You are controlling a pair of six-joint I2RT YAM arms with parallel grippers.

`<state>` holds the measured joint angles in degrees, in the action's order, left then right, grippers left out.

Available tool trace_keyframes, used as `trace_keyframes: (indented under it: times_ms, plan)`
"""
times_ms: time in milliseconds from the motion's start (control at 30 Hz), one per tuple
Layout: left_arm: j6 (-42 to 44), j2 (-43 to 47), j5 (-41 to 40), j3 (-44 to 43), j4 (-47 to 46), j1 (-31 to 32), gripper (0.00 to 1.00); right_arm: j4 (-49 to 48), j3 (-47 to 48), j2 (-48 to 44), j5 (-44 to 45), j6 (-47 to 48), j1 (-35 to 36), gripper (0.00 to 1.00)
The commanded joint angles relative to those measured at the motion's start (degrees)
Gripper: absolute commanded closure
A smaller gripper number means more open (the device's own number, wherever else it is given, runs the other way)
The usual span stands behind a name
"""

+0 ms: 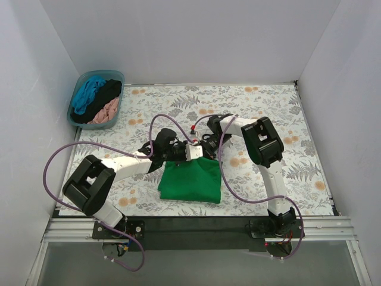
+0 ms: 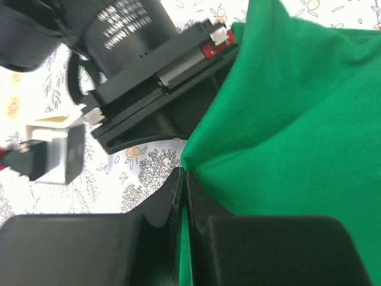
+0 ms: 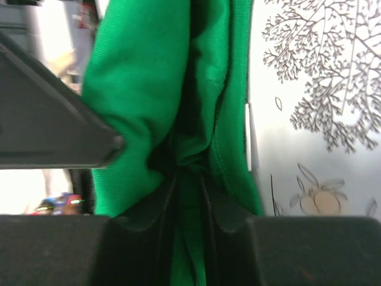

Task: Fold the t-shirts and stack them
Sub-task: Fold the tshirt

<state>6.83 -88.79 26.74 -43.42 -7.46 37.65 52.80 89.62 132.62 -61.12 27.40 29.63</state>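
The bright green t-shirt [image 1: 191, 180] lies partly folded on the floral tablecloth [image 1: 262, 113] near the front middle. My left gripper [image 1: 189, 153] is shut on the middle of the shirt's far edge; in the left wrist view its jaws pinch green fabric [image 2: 286, 119] at the tips [image 2: 184, 179]. My right gripper [image 1: 206, 147] is shut on the far edge right beside it; in the right wrist view bunched green fabric [image 3: 149, 89] sits clamped between its jaws [image 3: 189, 179]. Teal-blue [image 1: 88, 91], black [image 1: 101, 97] and pink [image 1: 105, 111] shirts lie in the tub.
The pale blue plastic tub [image 1: 118, 75] stands at the back left corner. White walls enclose the table on three sides. Purple cables loop from both arms over the cloth. The two grippers are almost touching each other.
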Motion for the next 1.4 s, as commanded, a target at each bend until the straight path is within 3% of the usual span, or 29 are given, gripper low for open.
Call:
trace_keyframes:
  times_ms: [0,167,233,367,533,633,733,1000,1200,1367]
  plan:
    - [0.03,0.20,-0.29,2.10,-4.13,-0.21,1.00,0.11,2.83,-5.60,13.03,-0.41,0.17,0.71]
    - [-0.85,1.61,2.17,4.48,-4.14,-0.12,1.00,0.47,6.44,-9.48,22.16,-1.47,0.17,0.64]
    - [-0.68,1.87,2.26,5.10,-3.52,-0.12,1.00,0.73,7.14,-10.88,23.76,-1.56,-0.01,0.57]
    - [-1.37,2.13,2.35,5.71,-4.40,-0.12,1.00,1.17,7.41,-13.17,24.74,-1.56,-1.85,0.55]
    - [-4.89,2.75,0.07,2.74,-4.06,-0.29,0.71,3.36,4.95,-17.74,21.23,1.33,-7.38,0.52]
    - [-10.94,4.94,1.98,-1.21,1.30,-3.18,0.61,4.86,1.70,-20.90,19.55,2.83,-9.40,0.43]
    - [-19.20,7.75,6.11,-5.43,10.16,-7.57,0.55,4.95,-2.43,-23.10,18.76,4.06,-10.29,0.40]
    - [-34.07,8.21,17.45,-7.82,24.59,-18.21,0.46,2.23,-6.74,-21.79,17.88,5.21,-10.29,0.39]
    - [-40.57,3.55,19.58,-7.56,25.31,-23.84,0.44,0.12,-7.45,-19.42,18.32,4.68,-10.29,0.41]
    - [-41.02,-1.45,19.84,-8.61,25.39,-25.78,0.43,0.29,-8.50,-18.97,16.92,4.94,-9.94,0.47]
